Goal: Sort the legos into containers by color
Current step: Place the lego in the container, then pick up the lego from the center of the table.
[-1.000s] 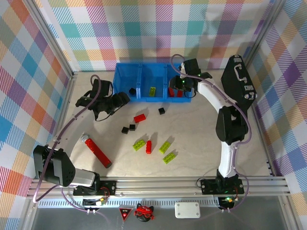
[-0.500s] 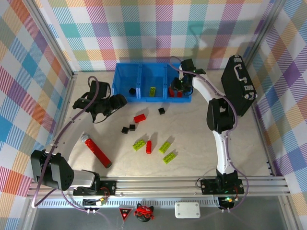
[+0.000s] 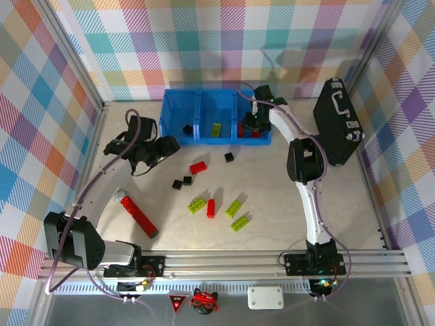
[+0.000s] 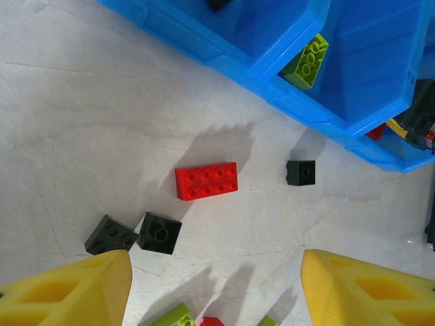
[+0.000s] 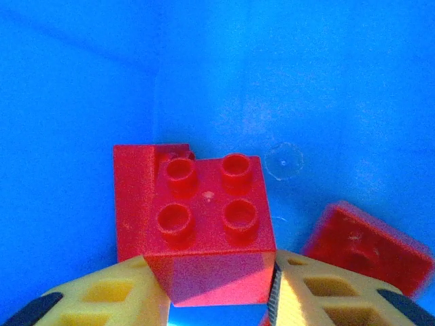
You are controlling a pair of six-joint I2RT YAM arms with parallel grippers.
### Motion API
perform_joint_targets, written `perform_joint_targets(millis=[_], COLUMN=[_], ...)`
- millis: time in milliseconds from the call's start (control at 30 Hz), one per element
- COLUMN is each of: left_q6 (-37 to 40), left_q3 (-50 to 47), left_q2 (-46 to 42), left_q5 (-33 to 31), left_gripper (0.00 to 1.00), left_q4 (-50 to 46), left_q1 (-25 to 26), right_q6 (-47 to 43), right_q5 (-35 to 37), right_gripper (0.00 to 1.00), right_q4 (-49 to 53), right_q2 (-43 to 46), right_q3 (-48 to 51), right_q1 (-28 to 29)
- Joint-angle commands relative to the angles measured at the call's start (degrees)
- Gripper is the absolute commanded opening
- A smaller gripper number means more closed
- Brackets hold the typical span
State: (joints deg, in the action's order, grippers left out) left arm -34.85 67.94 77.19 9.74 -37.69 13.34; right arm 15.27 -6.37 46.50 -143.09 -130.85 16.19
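Right gripper (image 5: 219, 299) sits deep in the right-hand bin (image 5: 326, 81), pads pinching a red brick (image 5: 204, 217), while the left gripper (image 4: 214, 288) hangs spread wide, empty, above loose legos (image 4: 206, 180) on the table (image 4: 81, 109).

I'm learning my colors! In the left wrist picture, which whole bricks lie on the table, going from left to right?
left black brick → next black brick → red brick → right black brick
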Motion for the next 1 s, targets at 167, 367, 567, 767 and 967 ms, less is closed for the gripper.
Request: perform_joint_targets(millis=[167,367,567,767,967], left_q6=[2.9,6.4,9.1,11.3,14.6], left_q3=[-0.7,0.2,1.9,7.6,9.8], left_q2=[0.7,3.6,9.0,17.9,24.3], left_q5=[-1.3,-2.9,-5.1,-8.8,-14.2], left_gripper=[0.67,0.65,0.64,0.64,0.63], left_q4=[-3.4,-6.1,-6.9,-8.6,-7.9], left_q1=[-0.4,0.0,2.2,5.7,8.2], right_q6=[-1.8,-1.8,-0.2,2.4,5.9], right_q5=[1.5,1.7,0.1,-1.0,-2.4], right_gripper=[0.5,0.51,0.51,0.52,0.52], right_q4=[4.0,5.4,2.4,-2.9,-7.9], right_q2=[3.4,12.2,25.1,38.9,48.7], right_q3=[-1.8,1.1,12.0,28.7,44.0], right_q1=[-0.5,-0.3,0.3,0.8,0.8])
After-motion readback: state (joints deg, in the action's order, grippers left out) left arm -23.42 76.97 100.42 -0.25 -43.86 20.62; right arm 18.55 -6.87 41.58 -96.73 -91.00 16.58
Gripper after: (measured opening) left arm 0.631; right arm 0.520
